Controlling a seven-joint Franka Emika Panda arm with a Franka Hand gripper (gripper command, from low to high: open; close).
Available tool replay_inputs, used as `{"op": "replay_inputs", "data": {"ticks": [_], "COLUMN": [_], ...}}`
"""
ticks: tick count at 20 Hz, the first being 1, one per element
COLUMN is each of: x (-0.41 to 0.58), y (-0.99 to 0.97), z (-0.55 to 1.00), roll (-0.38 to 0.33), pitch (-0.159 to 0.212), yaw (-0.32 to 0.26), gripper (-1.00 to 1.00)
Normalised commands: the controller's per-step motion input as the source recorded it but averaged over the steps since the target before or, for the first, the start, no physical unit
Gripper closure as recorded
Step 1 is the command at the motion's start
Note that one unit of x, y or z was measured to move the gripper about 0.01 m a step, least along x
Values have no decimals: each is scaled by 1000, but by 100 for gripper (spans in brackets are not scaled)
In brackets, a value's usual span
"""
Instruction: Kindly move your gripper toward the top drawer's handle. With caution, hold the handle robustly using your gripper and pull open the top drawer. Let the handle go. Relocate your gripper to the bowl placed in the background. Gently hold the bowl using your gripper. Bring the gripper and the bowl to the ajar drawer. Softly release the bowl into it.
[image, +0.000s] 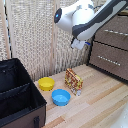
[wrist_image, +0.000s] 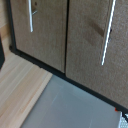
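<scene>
My gripper (image: 82, 44) hangs in the air off the dresser's front, on the exterior view's left of it, well above the table. Only a bit of dark blue shows at its tip, so I cannot tell how its jaws stand. The uppermost drawer front that shows (image: 120, 39) carries a slim silver handle (image: 116, 32); my arm covers what lies above it. The yellow bowl (image: 46, 83) rests on the table, far below the gripper. The wrist view holds two brown drawer fronts, each with a silver bar (wrist_image: 107, 32) (wrist_image: 31, 15). No fingers show there.
A blue bowl (image: 61, 97) sits just in front of the yellow one. An upright patterned box (image: 74, 81) stands beside both. A black open case (image: 17, 95) fills the exterior view's left. A lower drawer (image: 107, 60) has its own bar. A woven screen (image: 35, 35) backs the table.
</scene>
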Motion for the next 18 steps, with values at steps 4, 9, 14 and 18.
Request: {"op": "replay_inputs", "data": {"ticks": [4, 9, 14, 18], "x": [163, 209, 169, 51], "y": [-668, -729, -861, -774], "z": [19, 13, 63, 219], "roll": [-135, -117, -104, -137], "pitch": [-35, -15, 0, -13], "yaw": [75, 57, 14, 10], "gripper": [-100, -100, -100, -100]}}
